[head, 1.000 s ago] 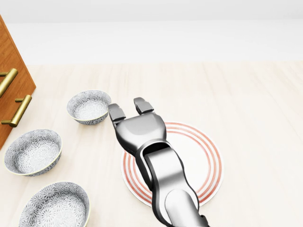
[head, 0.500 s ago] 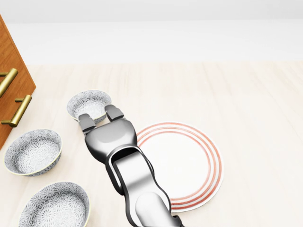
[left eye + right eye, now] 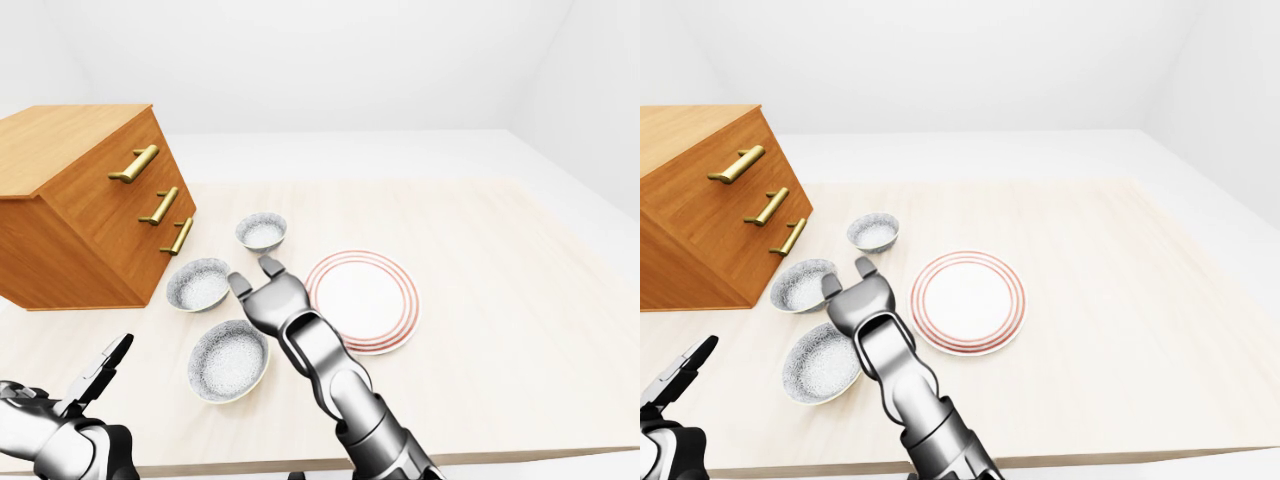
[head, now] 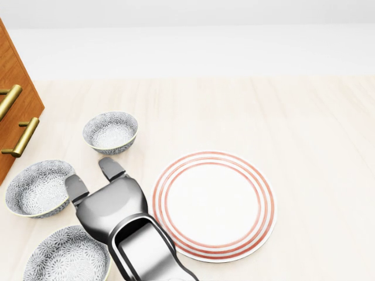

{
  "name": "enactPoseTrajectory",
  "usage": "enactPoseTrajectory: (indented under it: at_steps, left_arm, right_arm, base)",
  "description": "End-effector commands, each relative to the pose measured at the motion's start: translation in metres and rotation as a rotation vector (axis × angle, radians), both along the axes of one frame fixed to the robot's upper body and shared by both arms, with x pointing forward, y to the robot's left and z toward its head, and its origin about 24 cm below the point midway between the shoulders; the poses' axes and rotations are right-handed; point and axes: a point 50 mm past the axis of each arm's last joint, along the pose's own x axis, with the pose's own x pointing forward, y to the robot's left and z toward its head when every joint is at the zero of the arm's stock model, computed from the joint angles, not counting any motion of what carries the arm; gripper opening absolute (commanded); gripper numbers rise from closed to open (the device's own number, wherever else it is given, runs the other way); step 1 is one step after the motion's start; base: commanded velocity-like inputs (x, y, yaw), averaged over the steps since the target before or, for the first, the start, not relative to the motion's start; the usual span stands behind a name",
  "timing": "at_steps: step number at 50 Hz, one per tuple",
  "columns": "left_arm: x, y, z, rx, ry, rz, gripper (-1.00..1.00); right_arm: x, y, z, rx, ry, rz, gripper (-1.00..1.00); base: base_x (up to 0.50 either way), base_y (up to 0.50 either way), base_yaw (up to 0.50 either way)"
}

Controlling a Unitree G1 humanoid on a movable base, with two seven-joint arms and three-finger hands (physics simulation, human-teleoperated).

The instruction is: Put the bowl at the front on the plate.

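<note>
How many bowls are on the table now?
3, none hidden. In the head view: the top bowl near the drawer handles, the middle bowl at the left edge, and the bottom bowl, beside the right hand.

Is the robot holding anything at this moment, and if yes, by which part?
Nothing is held. The right hand hangs open between the bowls, touching none visibly. The left hand is open too, at the table's near edge.

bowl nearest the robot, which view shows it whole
The left-eye view: the nearest bowl sits fully in frame, beside the right hand. The right-eye view shows it whole too, at about the same size. The head view crops it at the bottom edge.
</note>
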Motion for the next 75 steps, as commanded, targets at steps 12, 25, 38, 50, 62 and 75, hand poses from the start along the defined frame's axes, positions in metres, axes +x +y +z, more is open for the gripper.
enactPoseTrajectory:
  at_steps: [12, 25, 38, 50, 62, 75]
  left_arm:
    - [0.002, 0.0, -0.001, 0.004, 0.005, -0.004, 1.0]
    - [0.002, 0.0, -0.001, 0.002, 0.005, -0.005, 1.0]
    - [0.002, 0.0, -0.002, 0.004, 0.005, -0.003, 1.0]
    - [0.002, 0.0, -0.002, 0.004, 0.005, -0.004, 1.0]
    - [0.002, 0.0, -0.002, 0.004, 0.005, -0.004, 1.0]
    - [0.001, 0.0, 0.0, 0.003, 0.005, -0.005, 1.0]
  right_arm:
    - [-0.048, 0.017, -0.029, -0.001, 0.101, 0.107, 1.0]
    - [-0.056, 0.013, -0.052, -0.034, 0.156, 0.123, 1.0]
    - [-0.062, 0.022, -0.043, -0.034, 0.147, 0.144, 1.0]
    - [-0.062, 0.022, -0.043, -0.033, 0.146, 0.143, 1.0]
    - [-0.062, 0.022, -0.043, -0.033, 0.146, 0.143, 1.0]
    - [-0.065, 0.033, -0.054, -0.042, 0.219, 0.201, 1.0]
  base:
    - [0.0, 0.0, 0.0]
    - [0.0, 0.0, 0.0]
    - [0.0, 0.0, 0.0]
    - [0.0, 0.0, 0.0]
    - [0.0, 0.0, 0.0]
    - [0.0, 0.0, 0.0]
